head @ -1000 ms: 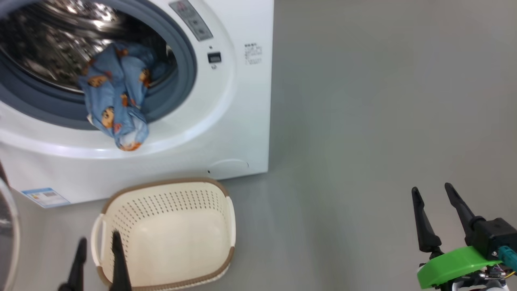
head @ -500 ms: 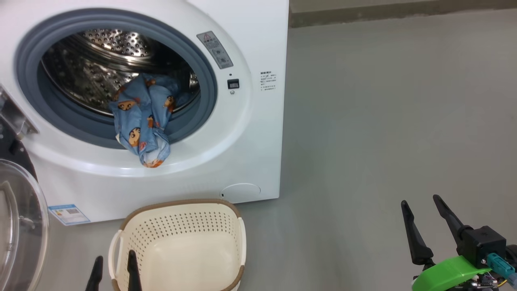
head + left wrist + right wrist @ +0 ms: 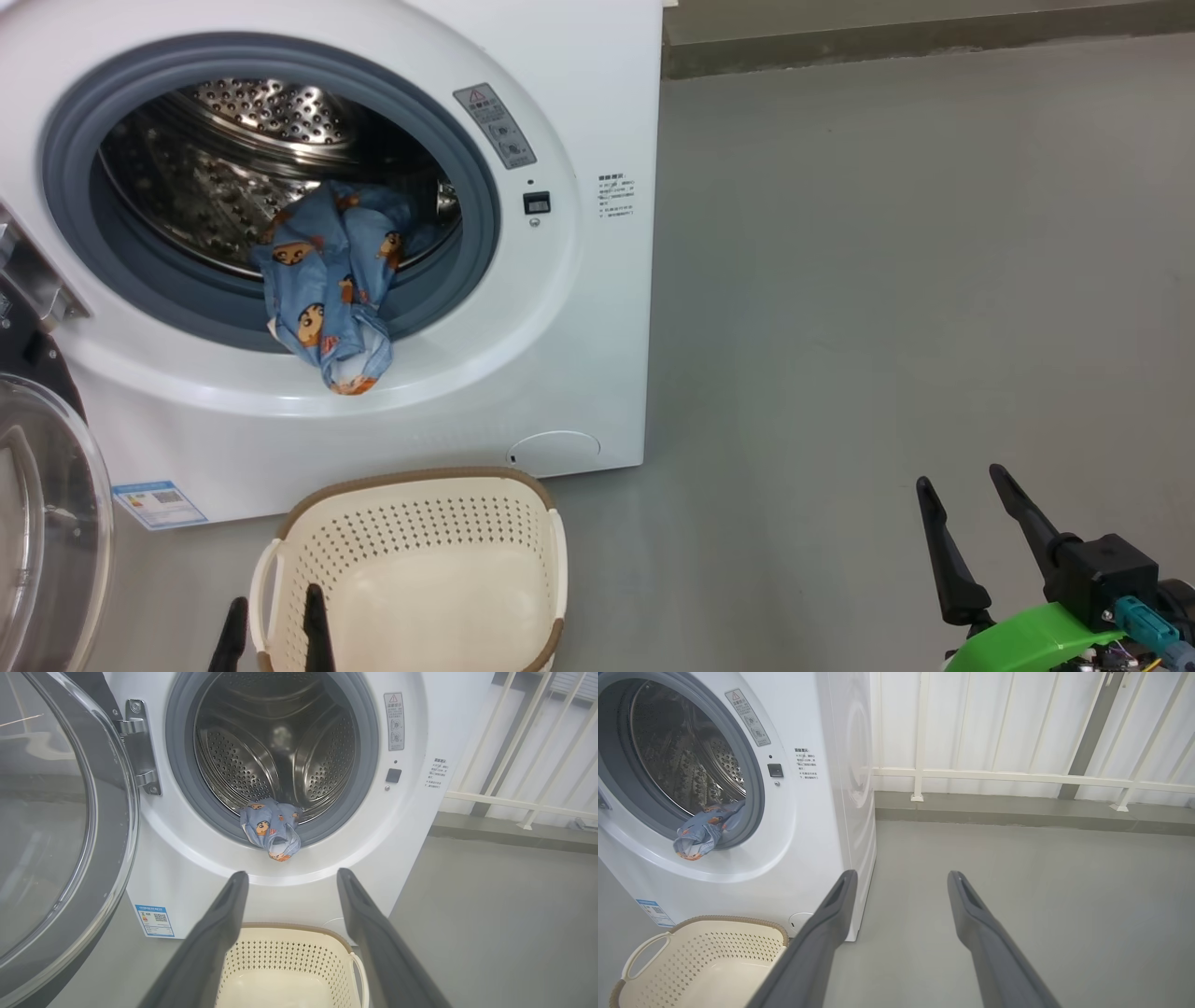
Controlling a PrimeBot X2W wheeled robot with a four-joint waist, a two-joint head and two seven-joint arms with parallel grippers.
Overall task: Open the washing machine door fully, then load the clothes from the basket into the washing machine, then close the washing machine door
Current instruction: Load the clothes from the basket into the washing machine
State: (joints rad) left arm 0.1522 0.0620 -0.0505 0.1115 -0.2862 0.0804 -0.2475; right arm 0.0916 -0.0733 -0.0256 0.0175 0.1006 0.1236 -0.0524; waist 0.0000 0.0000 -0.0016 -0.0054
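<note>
Since a second ago my head camera has tipped up, so the whole picture has slid down; the things themselves lie as they did. The clothes (image 3: 327,289) hang half in and half out of the washing machine (image 3: 560,373). The upper part rests in the drum (image 3: 215,159) and the tail drapes over the gasket (image 3: 467,233) onto the white front. The garment's long axis runs from the drum down and out toward me.

The basket (image 3: 411,481) just below is empty. The left gripper (image 3: 275,597), spread wide and holding nothing, sits at the basket's near left corner with the garment above and straight ahead, so it is the nearer arm. The right gripper (image 3: 962,476), equally wide and empty, is well off to the right. The washing machine door (image 3: 56,812) stands open at the left. I'd push that tail in before closing.
</note>
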